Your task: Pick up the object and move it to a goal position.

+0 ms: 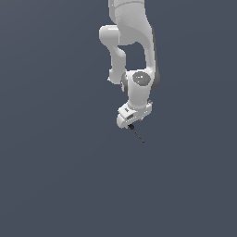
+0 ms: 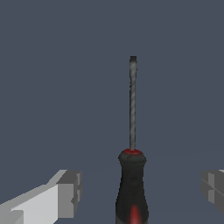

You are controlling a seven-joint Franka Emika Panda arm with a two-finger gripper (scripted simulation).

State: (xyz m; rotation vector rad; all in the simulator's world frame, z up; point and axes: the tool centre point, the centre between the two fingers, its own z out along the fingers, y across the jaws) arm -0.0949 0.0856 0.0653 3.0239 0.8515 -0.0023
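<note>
a: any progress on the pick-up yet?

b: looks barely started. can see the claw (image 1: 127,121) hanging right over the screwdriver (image 1: 137,134), spread wide, gripping nothing.

a: sure about no contact?

b: pretty sure. check the wrist view: shows the fingers (image 2: 65,192) sitting well out on either side of the black-and-red handle, with clear gaps both ways. straddling it, not touching it.

a: and where's the screwdriver (image 2: 132,144) itself?

b: seems to be lying on the plain grey floor (image 1: 55,185), handle end tucked under the claw, thin shaft poking out toward the exterior view's lower right. can't swear to flat on the floor vs. raised though, no shadows or edges to go by.

a: so what's left?

b: basically everything, going by this. need to close on the handle, lift, carry over to the goal. can't spot any goal marker in either view, so no clue how far or which way.

a: any bins, trays, anything to drop it into?

b: nope. no containers anywhere, just arm, screwdriver and floor.
</note>
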